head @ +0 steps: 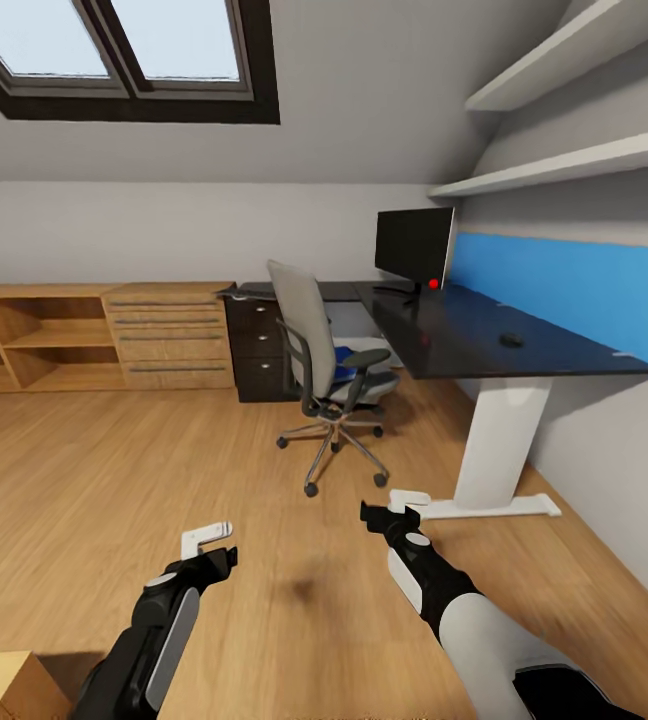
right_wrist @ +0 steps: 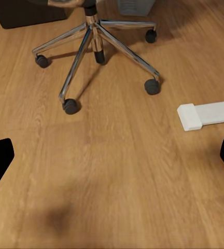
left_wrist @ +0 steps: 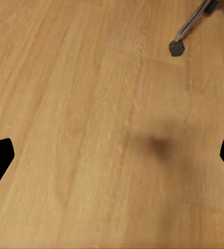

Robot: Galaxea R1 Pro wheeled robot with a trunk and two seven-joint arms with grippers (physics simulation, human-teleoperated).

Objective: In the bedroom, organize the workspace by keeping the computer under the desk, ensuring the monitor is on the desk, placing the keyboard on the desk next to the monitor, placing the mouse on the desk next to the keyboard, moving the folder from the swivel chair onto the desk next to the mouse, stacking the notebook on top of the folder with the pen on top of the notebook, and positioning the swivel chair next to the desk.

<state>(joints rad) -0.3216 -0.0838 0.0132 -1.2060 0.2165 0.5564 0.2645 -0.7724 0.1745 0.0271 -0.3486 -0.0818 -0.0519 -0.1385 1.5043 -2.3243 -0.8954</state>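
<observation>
The dark worktop point(head: 484, 335) on its white leg stands ahead and to the right of both hands. The swivel chair point(head: 324, 350) sits just beside its near edge, straight ahead of the right hand point(head: 396, 512), with something blue on the seat. The monitor point(head: 414, 248) stands at the worktop's far end; the mouse point(head: 511, 339) lies nearer, well apart from it. The left hand point(head: 209, 545) and the right hand both hang spread above the wooden floor point(head: 114, 470), holding nothing.
</observation>
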